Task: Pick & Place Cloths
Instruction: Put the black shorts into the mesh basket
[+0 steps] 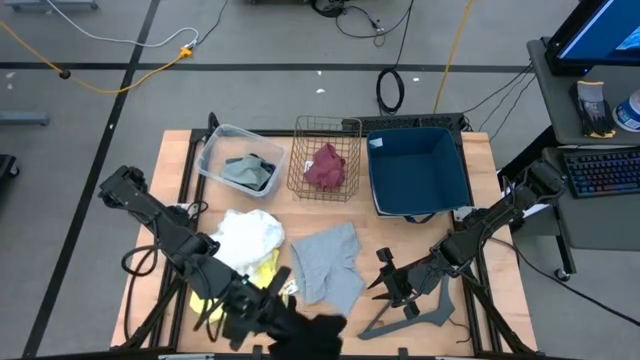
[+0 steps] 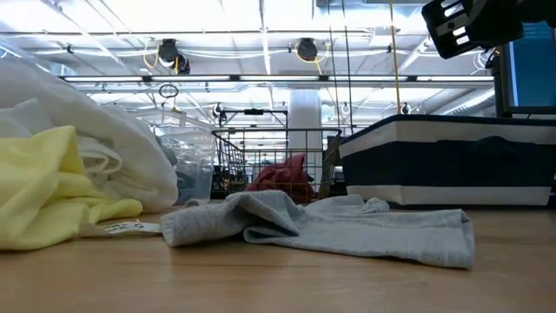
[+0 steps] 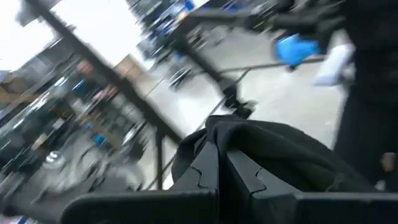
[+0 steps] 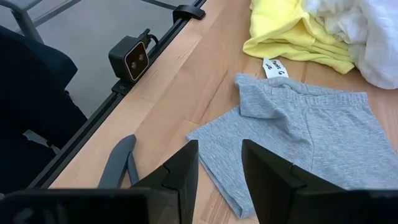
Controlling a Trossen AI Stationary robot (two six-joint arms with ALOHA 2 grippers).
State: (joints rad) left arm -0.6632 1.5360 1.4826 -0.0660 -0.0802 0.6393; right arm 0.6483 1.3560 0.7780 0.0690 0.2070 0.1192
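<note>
My left gripper (image 1: 296, 322) is at the table's near edge, shut on a black cloth (image 1: 318, 332). The cloth bunches over my fingers in the left wrist view (image 3: 267, 146). My right gripper (image 1: 384, 284) hangs open above the table, right of a light grey cloth (image 1: 328, 262) that lies flat. Its fingers frame that cloth's near corner in the right wrist view (image 4: 305, 134). A white cloth (image 1: 248, 233) lies heaped on a yellow cloth (image 1: 262, 270). A maroon cloth (image 1: 326, 166) sits in the wire basket. My left gripper pinches a bunched fold of the black cloth (image 3: 227, 134) between its two shut fingers (image 3: 206, 174). The cloth is lifted off the table and drapes loosely around the fingers. Which edge or how many layers I hold cannot be told.
Along the far edge stand a clear tub (image 1: 236, 160) holding grey and black cloths, a wire basket (image 1: 322, 152) and a blue bin (image 1: 420, 172). A grey hanger (image 1: 418, 316) lies near my right gripper. The low camera (image 4: 130, 58) sits on the near edge.
</note>
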